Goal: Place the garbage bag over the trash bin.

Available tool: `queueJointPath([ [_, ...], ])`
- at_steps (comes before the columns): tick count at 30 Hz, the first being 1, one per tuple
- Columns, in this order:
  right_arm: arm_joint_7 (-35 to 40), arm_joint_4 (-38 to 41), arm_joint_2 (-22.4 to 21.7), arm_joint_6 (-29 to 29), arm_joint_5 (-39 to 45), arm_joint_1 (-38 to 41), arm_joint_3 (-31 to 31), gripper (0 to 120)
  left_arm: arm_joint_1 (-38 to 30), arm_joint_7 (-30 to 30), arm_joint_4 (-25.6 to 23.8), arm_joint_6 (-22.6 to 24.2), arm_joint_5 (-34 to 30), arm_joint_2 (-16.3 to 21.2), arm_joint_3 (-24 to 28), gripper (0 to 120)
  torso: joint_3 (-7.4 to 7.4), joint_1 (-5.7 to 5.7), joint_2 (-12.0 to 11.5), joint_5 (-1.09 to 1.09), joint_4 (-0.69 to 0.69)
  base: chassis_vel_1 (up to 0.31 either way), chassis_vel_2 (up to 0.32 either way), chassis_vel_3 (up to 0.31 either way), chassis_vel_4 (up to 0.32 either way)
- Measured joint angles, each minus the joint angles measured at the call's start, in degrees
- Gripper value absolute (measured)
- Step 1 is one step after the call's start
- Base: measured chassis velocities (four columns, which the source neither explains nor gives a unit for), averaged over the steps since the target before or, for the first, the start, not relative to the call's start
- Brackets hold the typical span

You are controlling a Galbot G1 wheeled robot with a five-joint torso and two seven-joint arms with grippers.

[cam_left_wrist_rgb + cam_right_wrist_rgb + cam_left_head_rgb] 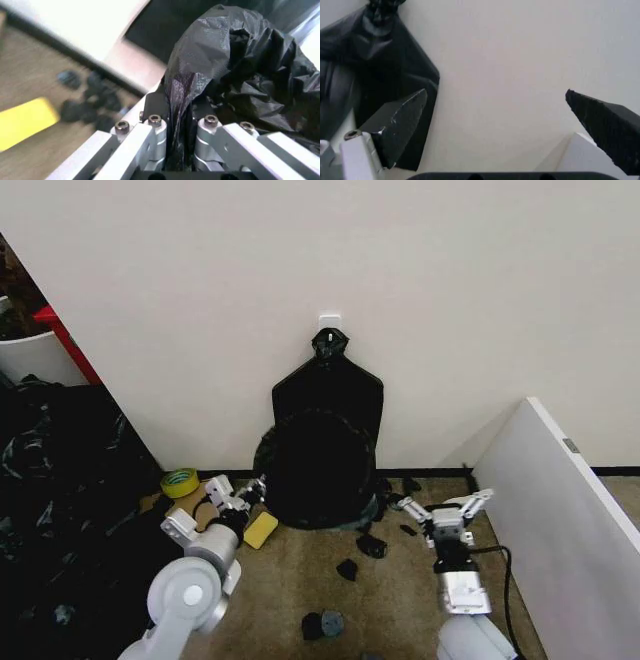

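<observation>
The garbage bag (320, 470), glossy wrinkled black plastic, forms a round dark shape on the floor against the wall. The trash bin is hidden beneath it. My left gripper (257, 486) is at the bag's left edge. In the left wrist view this gripper (182, 112) is shut on a pinched fold of the bag (235, 56). My right gripper (447, 506) hovers to the right of the bag and apart from it. It stands open (495, 93) with nothing between its fingers and faces the wall.
A flat black bundle (328, 390) hangs from a wall hook above the bag. A large black plastic mass (60, 510) and a red-edged white tub (30, 350) are at the left. A yellow tape roll (180, 482), a yellow sponge (260, 530) and black scraps (370, 546) litter the carpet. A white board (560, 500) leans at the right.
</observation>
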Motion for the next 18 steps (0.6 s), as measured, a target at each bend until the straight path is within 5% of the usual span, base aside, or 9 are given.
queueJointPath([
  [5,-2.86,0.77,0.20,1.88,-0.21,0.27,-0.49,100,0.08,-2.95,3.53,5.98,5.04,-0.04,1.78,5,0.00,0.00,0.00,0.00,0.01,0.000,0.000,0.000,0.000],
  [18,-5.07,-0.46,1.00,4.09,-2.26,0.86,-1.76,100,0.66,-4.29,8.03,6.10,7.58,-2.33,3.39,10,0.00,0.00,0.00,0.00,0.00,0.000,0.000,0.000,0.000],
])
